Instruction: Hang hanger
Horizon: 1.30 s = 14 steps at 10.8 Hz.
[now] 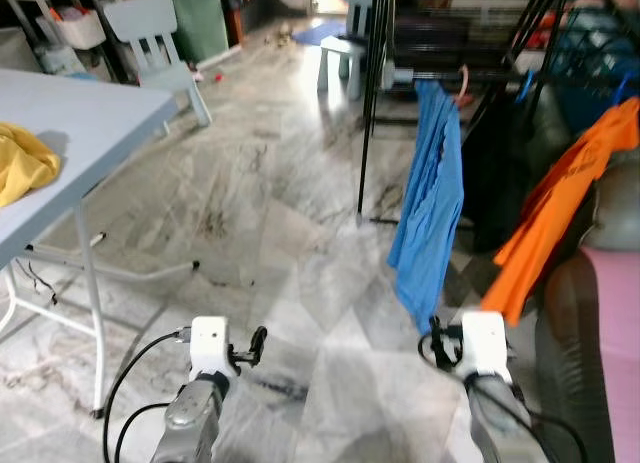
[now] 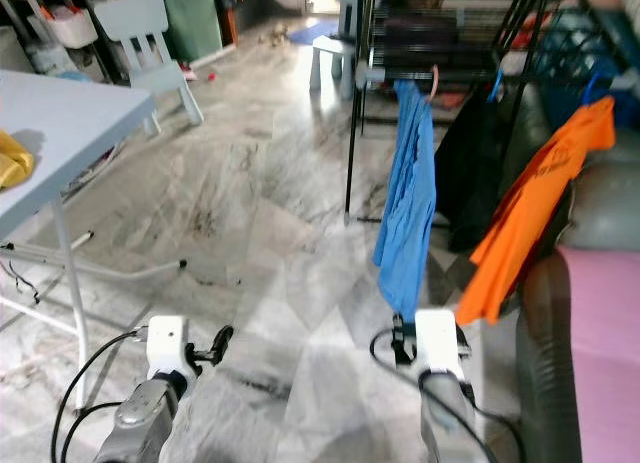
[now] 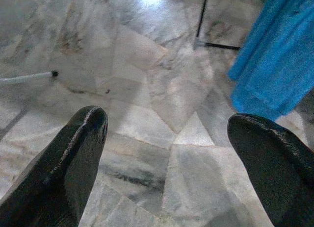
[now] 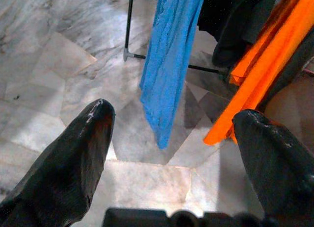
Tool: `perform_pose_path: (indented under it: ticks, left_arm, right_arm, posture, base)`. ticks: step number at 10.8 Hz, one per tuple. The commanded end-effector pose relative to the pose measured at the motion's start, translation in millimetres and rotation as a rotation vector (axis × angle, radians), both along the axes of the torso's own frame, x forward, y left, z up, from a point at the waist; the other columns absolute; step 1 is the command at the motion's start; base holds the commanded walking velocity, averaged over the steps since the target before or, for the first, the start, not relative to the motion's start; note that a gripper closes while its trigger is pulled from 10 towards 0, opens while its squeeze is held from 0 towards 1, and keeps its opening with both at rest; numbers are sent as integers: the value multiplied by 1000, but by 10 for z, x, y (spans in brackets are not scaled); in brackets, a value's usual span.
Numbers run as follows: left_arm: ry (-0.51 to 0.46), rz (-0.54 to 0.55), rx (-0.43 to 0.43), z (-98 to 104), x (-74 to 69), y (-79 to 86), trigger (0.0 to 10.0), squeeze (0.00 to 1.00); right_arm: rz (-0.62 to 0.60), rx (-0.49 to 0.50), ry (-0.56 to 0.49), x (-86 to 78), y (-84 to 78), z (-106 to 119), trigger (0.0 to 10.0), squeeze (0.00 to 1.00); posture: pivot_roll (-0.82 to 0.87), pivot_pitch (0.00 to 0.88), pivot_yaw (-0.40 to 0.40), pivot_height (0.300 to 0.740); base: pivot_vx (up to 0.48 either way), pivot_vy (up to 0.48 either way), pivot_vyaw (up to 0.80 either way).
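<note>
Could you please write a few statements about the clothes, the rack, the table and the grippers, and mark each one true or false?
1. A blue garment hangs on the black rack. True.
2. The orange garment lies flat on the floor. False: it hangs off the floor, beside the dark clothes on the rack.
3. A yellow cloth lies on the table. True.
4. The left gripper is shut on a hanger. False: its fingers stand apart, with bare floor between them.
5. The right gripper is open and holds nothing. True.
</note>
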<state>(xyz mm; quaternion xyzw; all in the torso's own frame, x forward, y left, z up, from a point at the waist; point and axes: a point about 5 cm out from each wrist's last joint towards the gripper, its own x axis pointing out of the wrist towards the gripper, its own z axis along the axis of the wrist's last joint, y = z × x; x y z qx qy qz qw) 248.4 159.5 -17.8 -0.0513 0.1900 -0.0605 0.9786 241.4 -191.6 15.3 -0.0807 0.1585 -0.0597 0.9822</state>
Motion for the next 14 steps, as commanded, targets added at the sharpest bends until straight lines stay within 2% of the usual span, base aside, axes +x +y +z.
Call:
perform_pose_path:
  ticks: [1, 3, 4, 5, 7, 8, 9, 11, 13, 14]
  left_arm:
    - [7, -18, 3, 2, -32, -5, 10000, 0]
    - [13, -10, 3, 16, -25, 1, 10000, 0]
    - [-31, -11, -12, 119, 38, -25, 10000, 0]
    - [-62, -16, -23, 274, 128, -54, 10000, 0]
    - [-162, -16, -75, 667, 351, -181, 10000, 0]
    - [-202, -28, -34, 825, 428, -287, 10000, 0]
    - [-197, -7, -40, 893, 493, -335, 10000, 0]
    - [-183, -1, -25, 898, 465, -361, 10000, 0]
    - [-170, 23, -14, 869, 432, -329, 10000, 0]
    - [-176, -8, -3, 912, 416, -301, 10000, 0]
  right_arm:
    - [9, -27, -26, 8, -6, 102, 10000, 0]
    - [29, -53, -45, 20, -42, 210, 10000, 0]
    - [40, -53, -54, 45, -28, 260, 10000, 0]
    - [68, -78, -80, 102, 16, 382, 10000, 0]
    - [79, -59, -120, 227, 83, 614, 10000, 0]
    - [91, -59, -123, 276, 110, 678, 10000, 0]
    - [104, -63, -116, 356, 117, 689, 10000, 0]
    - [109, -50, -122, 423, 124, 780, 10000, 0]
    - [81, -70, -116, 451, -19, 780, 10000, 0]
    - [72, -69, -124, 457, -74, 828, 10000, 0]
  posture:
    - [-112, 164, 81, 740]
    - [-110, 193, 67, 740]
    - [-101, 194, 58, 740]
    - [-102, 198, 54, 740]
    - [-100, 185, 54, 740]
    - [-95, 169, 47, 740]
    - [-107, 163, 41, 740]
    - [-122, 127, 35, 740]
    - [-118, 118, 39, 740]
    - [-112, 127, 47, 740]
  base:
    - [0, 0, 0]
    - [0, 0, 0]
    - [0, 0, 0]
    - [0, 0, 0]
    - [0, 0, 0]
    - [0, 0, 0]
    - [0, 0, 0]
    - [0, 0, 0]
    - [0, 0, 0]
    - [0, 0, 0]
